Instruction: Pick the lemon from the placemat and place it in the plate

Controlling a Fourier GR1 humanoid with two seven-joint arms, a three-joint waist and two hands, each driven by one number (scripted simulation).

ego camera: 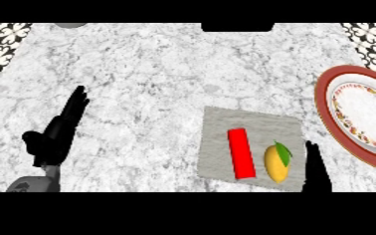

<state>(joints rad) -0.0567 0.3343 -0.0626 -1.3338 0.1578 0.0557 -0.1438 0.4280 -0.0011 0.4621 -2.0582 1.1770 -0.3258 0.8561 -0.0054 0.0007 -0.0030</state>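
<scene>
Black fingers of the right robot hand (317, 172) point straight up, holding nothing, just beside the lemon (277, 162) on the grey placemat (220, 129). A red block (241, 153) lies alongside. The plate (325, 110) sits farther right; the left robot hand (60, 129) rests open on the marble bench (147, 69).

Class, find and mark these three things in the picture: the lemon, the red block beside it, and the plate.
lemon (276, 165): head view, middle of its yellow body.
red block (241, 153): head view, middle of its top face.
plate (328, 110): head view, on its red rim at the left side.
</scene>
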